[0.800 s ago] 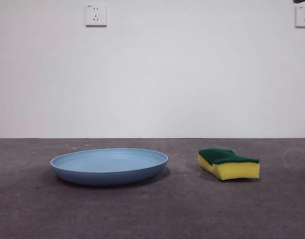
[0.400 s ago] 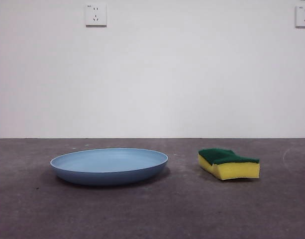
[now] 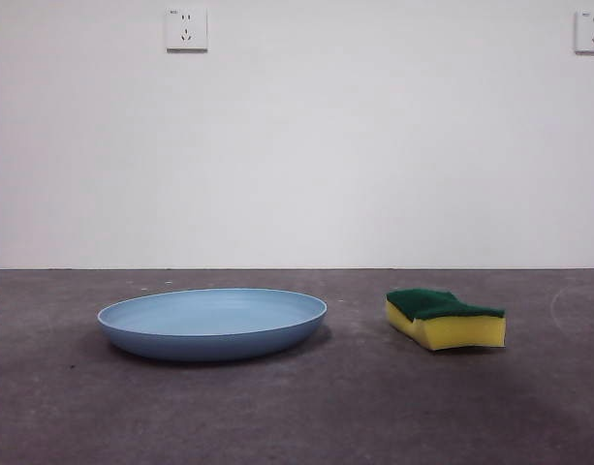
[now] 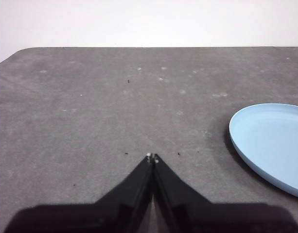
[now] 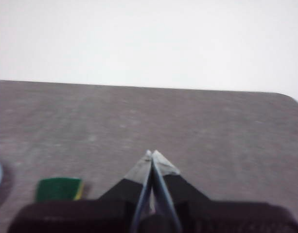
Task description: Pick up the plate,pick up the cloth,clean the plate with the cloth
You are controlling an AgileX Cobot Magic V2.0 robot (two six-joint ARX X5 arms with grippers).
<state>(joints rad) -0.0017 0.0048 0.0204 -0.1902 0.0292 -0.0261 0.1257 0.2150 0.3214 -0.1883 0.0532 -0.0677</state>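
Note:
The light-blue plate [image 3: 212, 323] lies flat on the grey table, left of centre in the front view, and its rim [image 4: 246, 150] shows beside my left gripper [image 4: 152, 156] in the left wrist view. That gripper is shut and empty, hanging apart from the plate. The cloth, a yellow sponge with a green top [image 3: 445, 317], rests to the right of the plate. In the right wrist view the cloth [image 5: 59, 189] lies off to one side of my right gripper [image 5: 151, 153], which is shut with nothing in it. Neither arm shows in the front view.
A white wall stands behind the table, with one socket [image 3: 186, 29] at the upper left and another [image 3: 591, 31] at the upper right. The table's rounded far corners [image 4: 22, 51] [image 5: 285, 96] appear in the wrist views.
A black arm tip at the top right corner of the front view one second ago has left the picture. Plate and cloth have not moved.

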